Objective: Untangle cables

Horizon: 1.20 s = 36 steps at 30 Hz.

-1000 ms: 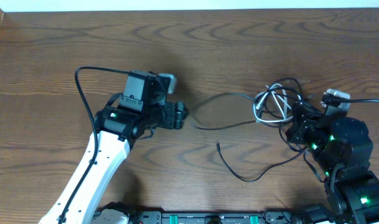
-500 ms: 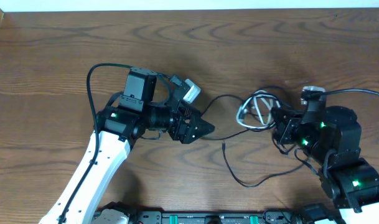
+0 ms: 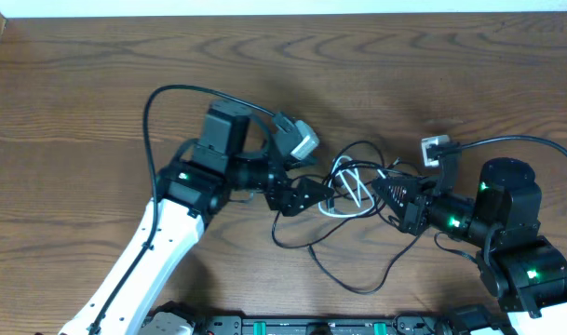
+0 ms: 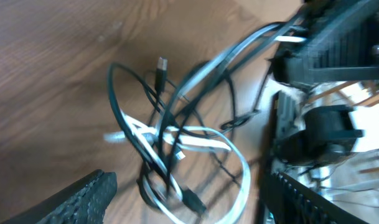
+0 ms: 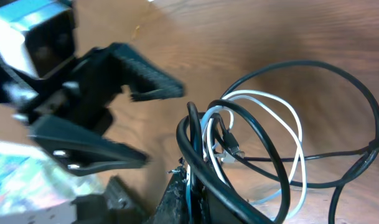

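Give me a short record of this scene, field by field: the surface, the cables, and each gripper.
surface: wooden table
cables: black cords and one white cord, tangled in one bundle between the arms
left gripper: open, pointed at the bundle, not gripping
right gripper: shut on the cables

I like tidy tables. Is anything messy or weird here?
Yes. The cables are one knotted central clump, white cord looped through black ones, pinched by the right gripper. One black cord trails loose toward the front.
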Available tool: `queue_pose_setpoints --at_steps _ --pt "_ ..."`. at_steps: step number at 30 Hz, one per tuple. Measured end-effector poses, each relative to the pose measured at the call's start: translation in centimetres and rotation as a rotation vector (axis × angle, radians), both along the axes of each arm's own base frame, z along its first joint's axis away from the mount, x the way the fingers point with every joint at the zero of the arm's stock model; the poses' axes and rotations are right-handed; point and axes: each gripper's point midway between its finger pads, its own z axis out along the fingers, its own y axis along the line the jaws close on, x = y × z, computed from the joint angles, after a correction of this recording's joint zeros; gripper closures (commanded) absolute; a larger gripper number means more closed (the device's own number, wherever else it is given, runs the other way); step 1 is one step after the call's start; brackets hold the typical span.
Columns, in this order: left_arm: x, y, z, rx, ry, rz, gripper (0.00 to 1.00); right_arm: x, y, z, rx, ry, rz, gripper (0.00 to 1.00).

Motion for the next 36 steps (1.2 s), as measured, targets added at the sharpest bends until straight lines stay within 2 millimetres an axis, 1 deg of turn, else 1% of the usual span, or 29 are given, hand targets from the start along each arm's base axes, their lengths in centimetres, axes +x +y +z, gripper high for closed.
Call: queue_pose_setpoints --at_steps 1,2,4,6,8,11,14,15,16,17,20,22,25,28,32,36 --pt "-0.1 -0.3 -0.2 0.016 -0.014 0.000 0.21 -0.2 0.2 0.1 0.010 0.002 0.016 0.99" --pt "-0.1 -0.6 -0.3 0.027 -0.027 0.000 0.25 -0.4 0.4 0.2 0.018 0.005 0.028 0.99" --pt "-0.3 -1.2 -0.5 0.050 -0.053 -0.002 0.36 -0.7 0.6 0.4 0.033 0.010 0.049 0.99" --pt "-0.2 -1.7 -0.7 0.075 -0.080 0.005 0.45 -1.0 0.9 0.5 0.049 0.018 0.068 0.99" --pt "-0.1 -1.8 -1.1 0.104 -0.101 0.021 0.48 -1.3 1.1 0.7 0.062 0.024 0.084 0.99" --pt "0.4 -1.6 -1.4 0.130 -0.112 0.051 0.58 -1.8 1.4 0.9 0.081 0.032 0.112 0.99" --pt "0.8 -1.5 -1.4 0.137 -0.111 0.076 0.77 -2.2 1.6 1.1 0.102 0.044 0.135 0.99" --pt "0.9 -1.4 -1.4 0.139 -0.110 0.082 0.86 -2.3 1.7 1.2 0.108 0.049 0.143 0.99" --pt "0.9 -1.4 -1.5 0.142 -0.111 0.085 0.90 -2.4 1.8 1.3 0.113 0.052 0.149 0.99" --pt "1.0 -1.4 -1.6 0.145 -0.110 0.090 0.92 -2.5 1.8 1.3 0.117 0.053 0.154 0.99" --pt "1.1 -1.5 -2.0 0.152 -0.097 0.089 0.92 -2.6 1.9 1.3 0.121 0.057 0.158 0.99" --pt "1.1 -1.6 -2.3 0.156 -0.086 0.088 0.92 -2.5 1.7 1.0 0.110 0.070 0.144 0.99" --pt "1.2 -1.5 -2.3 0.157 -0.079 0.098 0.92 -2.0 1.0 -0.2 0.065 0.103 0.079 0.99" --pt "1.4 -1.3 -2.2 0.153 -0.069 0.113 0.92 -1.1 -0.5 -2.1 -0.019 0.146 -0.034 0.99" --pt "1.9 -0.3 -1.0 0.129 -0.079 0.160 0.92 -0.6 -2.7 -4.4 -0.132 0.199 -0.163 0.99" --pt "2.5 1.1 1.1 0.089 -0.111 0.219 0.92 -0.5 -3.7 -5.3 -0.180 0.220 -0.211 0.99"
